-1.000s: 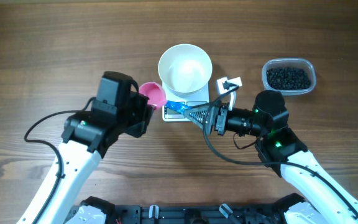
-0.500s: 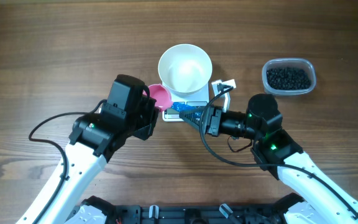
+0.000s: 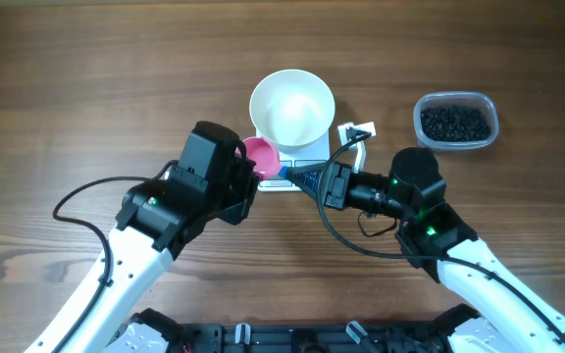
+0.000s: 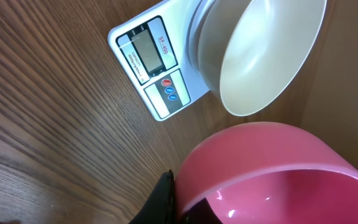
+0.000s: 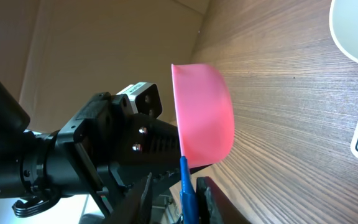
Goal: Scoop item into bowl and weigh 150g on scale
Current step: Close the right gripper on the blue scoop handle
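The white bowl (image 3: 292, 108) stands empty on the white scale (image 3: 314, 155), whose display (image 4: 146, 55) faces the front. The item, a heap of black beads, fills a clear tub (image 3: 454, 122) at the right. A pink scoop (image 3: 260, 155) with a blue handle (image 5: 185, 186) hangs in front of the scale, empty. My left gripper (image 4: 182, 205) is shut on the scoop's cup wall. My right gripper (image 5: 178, 199) straddles the blue handle. One finger lies close against it and a gap shows on the other side.
A small white camera mount with a black cable (image 3: 359, 132) sits on my right gripper. Bare wooden tabletop (image 3: 116, 88) spreads to the left and behind the bowl. The two arms meet just in front of the scale.
My left arm has carried the pink scoop rightward toward the scale. My right gripper's jaws have narrowed around the blue handle.
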`<state>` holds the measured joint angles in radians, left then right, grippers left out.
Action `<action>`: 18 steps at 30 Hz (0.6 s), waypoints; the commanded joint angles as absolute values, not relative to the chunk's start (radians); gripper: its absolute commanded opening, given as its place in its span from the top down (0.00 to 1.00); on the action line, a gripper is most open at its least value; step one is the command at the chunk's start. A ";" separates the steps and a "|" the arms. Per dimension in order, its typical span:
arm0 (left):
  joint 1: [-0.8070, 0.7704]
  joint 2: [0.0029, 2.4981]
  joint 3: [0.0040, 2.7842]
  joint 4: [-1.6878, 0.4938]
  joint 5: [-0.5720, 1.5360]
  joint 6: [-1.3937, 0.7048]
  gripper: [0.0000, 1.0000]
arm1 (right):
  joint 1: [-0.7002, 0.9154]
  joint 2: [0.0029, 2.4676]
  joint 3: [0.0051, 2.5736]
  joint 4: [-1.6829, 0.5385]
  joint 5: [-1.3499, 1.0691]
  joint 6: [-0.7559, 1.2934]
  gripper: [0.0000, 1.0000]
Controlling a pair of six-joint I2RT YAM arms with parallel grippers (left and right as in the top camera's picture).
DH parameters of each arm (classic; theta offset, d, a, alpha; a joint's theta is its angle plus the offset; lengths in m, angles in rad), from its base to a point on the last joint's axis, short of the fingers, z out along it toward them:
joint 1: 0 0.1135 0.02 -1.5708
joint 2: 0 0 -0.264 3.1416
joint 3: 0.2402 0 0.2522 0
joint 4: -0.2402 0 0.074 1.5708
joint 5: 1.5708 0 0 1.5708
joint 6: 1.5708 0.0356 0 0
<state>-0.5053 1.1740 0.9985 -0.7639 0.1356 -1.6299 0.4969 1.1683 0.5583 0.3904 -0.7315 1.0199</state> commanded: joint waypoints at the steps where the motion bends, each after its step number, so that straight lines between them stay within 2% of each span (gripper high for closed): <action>1: -0.513 1.165 1.018 -0.766 0.119 -1.635 0.96 | 0.502 1.173 0.574 0.407 -0.729 1.021 0.78; 14: -0.515 1.165 1.018 -0.775 0.131 -1.635 0.96 | 0.502 1.173 0.574 0.408 -0.729 1.021 0.88; 18: -0.516 1.165 1.018 -0.775 0.140 -1.631 0.96 | 0.502 1.173 0.574 0.408 -0.729 1.021 0.95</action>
